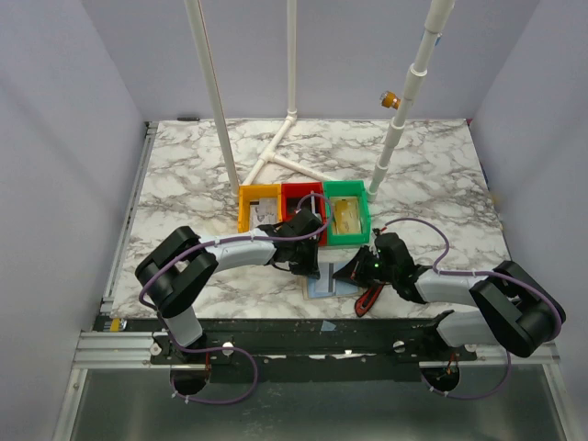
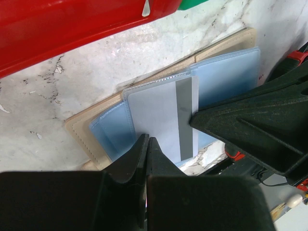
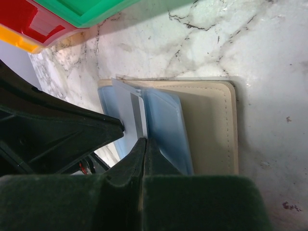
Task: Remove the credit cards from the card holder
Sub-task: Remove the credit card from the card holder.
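The tan card holder (image 1: pixel 323 285) lies open on the marble near the front edge, its blue-grey pockets (image 2: pixel 226 77) facing up. It also shows in the right wrist view (image 3: pixel 211 125). A pale grey credit card (image 2: pixel 159 115) with a dark stripe sticks out of a clear pocket; it also shows in the right wrist view (image 3: pixel 126 110). My left gripper (image 2: pixel 147 139) is shut, tips resting on the card's near edge. My right gripper (image 3: pixel 144 140) is shut, tips on the card's striped edge. The two grippers (image 1: pixel 312 265) (image 1: pixel 356 268) meet over the holder. A yellowish card (image 1: pixel 347 218) lies in the green bin.
A yellow bin (image 1: pixel 259 208), a red bin (image 1: pixel 303 197) and a green bin (image 1: pixel 347 195) stand in a row just behind the holder. A red-and-black tool (image 1: pixel 369 299) lies right of the holder under my right arm. White pipes (image 1: pixel 276 147) stand at the back.
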`<state>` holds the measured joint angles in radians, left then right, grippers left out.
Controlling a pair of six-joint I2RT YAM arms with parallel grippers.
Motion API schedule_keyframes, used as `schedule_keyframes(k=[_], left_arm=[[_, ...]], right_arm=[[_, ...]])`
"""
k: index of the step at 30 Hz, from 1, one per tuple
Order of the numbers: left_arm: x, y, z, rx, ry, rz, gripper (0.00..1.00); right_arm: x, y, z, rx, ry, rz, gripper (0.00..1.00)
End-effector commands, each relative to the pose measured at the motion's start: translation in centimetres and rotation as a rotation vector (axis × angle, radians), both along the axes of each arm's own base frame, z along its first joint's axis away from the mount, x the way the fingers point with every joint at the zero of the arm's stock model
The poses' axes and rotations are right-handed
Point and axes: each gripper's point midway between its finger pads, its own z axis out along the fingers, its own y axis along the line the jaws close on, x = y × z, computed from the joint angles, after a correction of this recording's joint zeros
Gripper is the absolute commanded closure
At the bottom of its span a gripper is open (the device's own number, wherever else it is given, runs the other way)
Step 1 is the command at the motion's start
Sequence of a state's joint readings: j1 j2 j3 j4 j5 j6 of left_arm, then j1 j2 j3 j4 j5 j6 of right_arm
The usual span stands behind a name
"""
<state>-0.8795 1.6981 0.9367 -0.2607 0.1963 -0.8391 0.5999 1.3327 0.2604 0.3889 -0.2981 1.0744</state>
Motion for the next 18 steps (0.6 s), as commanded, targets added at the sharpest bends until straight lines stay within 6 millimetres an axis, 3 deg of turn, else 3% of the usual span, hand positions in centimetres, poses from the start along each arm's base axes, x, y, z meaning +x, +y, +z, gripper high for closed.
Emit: schedule_keyframes(k=[1, 18], left_arm=[[-0.5, 1.5, -1.2, 0.074, 0.010, 0.018, 1.00], [-0.2, 2.8, -1.6, 0.123, 0.000, 0.045, 1.00]], right_arm=[[0.0, -0.2, 0.0, 0.015, -0.001, -0.002, 0.99], [-0.1, -1.0, -0.8, -0.025, 0.007, -0.016, 0.99]])
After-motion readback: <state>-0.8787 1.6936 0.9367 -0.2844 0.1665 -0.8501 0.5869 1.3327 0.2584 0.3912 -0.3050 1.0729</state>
